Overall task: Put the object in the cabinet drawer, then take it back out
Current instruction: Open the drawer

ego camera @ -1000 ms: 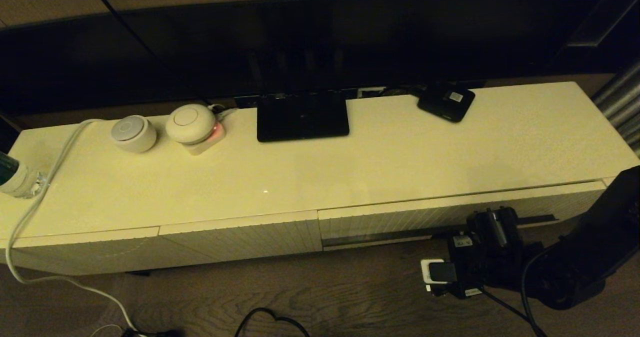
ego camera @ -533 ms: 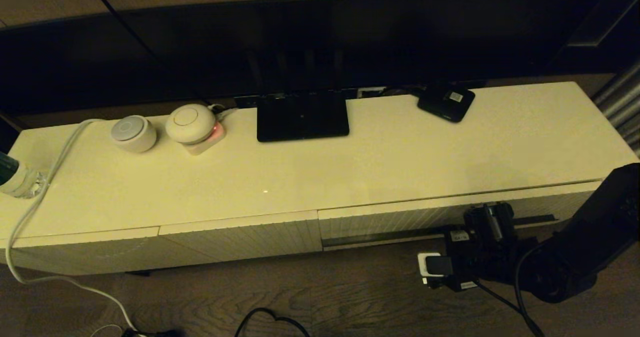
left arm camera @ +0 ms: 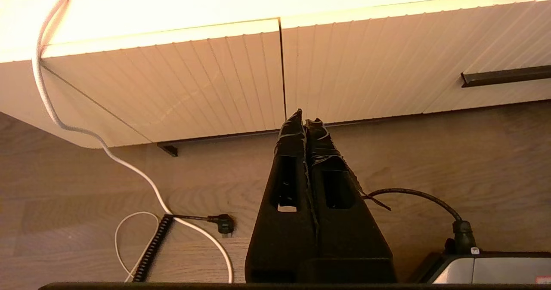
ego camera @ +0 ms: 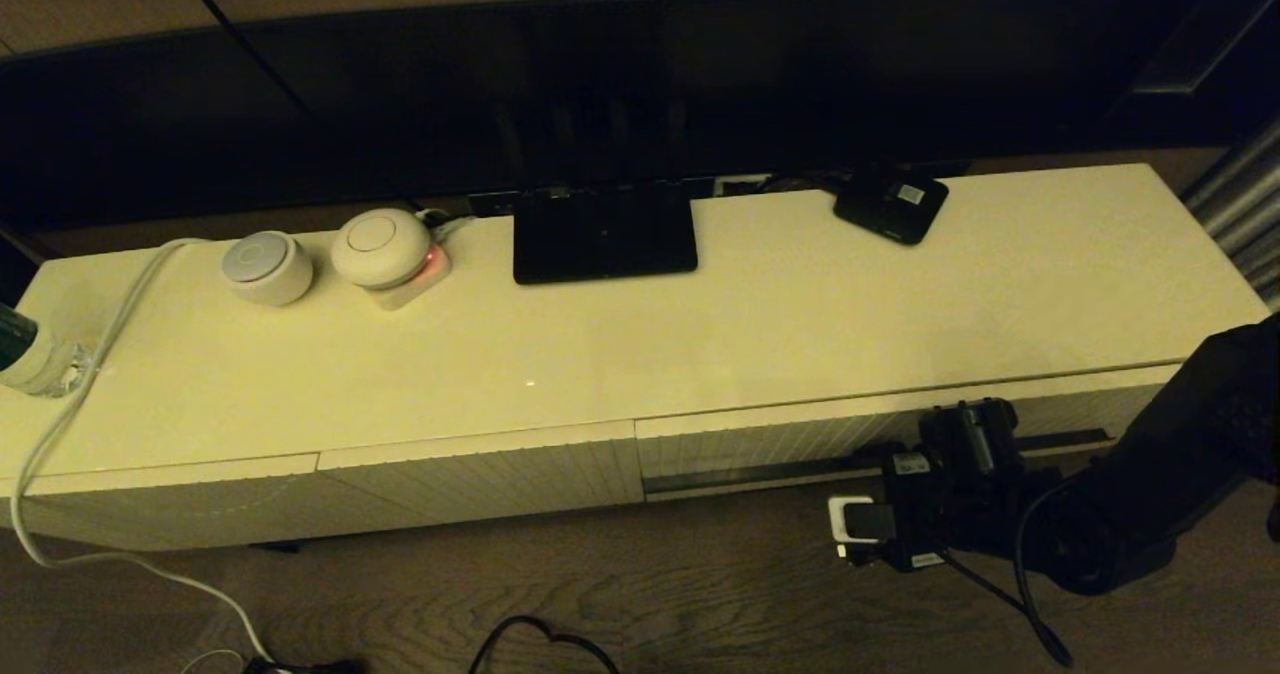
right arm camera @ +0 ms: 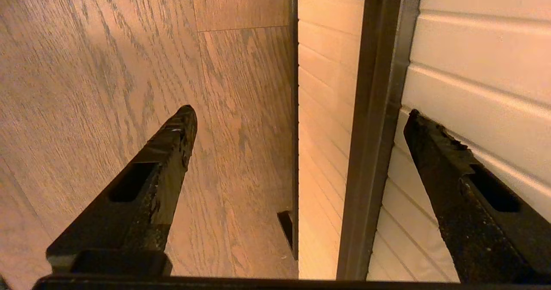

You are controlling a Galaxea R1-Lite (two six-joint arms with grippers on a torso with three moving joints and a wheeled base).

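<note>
The black umbrella shows in no view. The cabinet drawer (ego camera: 790, 437) is the wide ribbed cream front at the right of the cabinet, almost flush with its neighbours, with its dark handle groove (ego camera: 760, 474) low along it. My right gripper (ego camera: 970, 429) is up against that front, open. In the right wrist view the right gripper (right arm camera: 300, 111) straddles the handle groove (right arm camera: 374, 131), one finger over the floor, the other by the ribbed front (right arm camera: 473, 66). My left gripper (left arm camera: 304, 117) hangs shut and empty low before the cabinet, left of the drawer (left arm camera: 387, 57).
On the cabinet top (ego camera: 800, 324) are a small flat black box with a white label (ego camera: 892, 204), a black screen base (ego camera: 604, 231), two round white devices (ego camera: 266, 266) and a bottle (ego camera: 25, 354). A white cable (ego camera: 90, 374) drops to the wooden floor (ego camera: 700, 594).
My right arm has moved in toward the cabinet and a little left. The drawer front has not moved.
</note>
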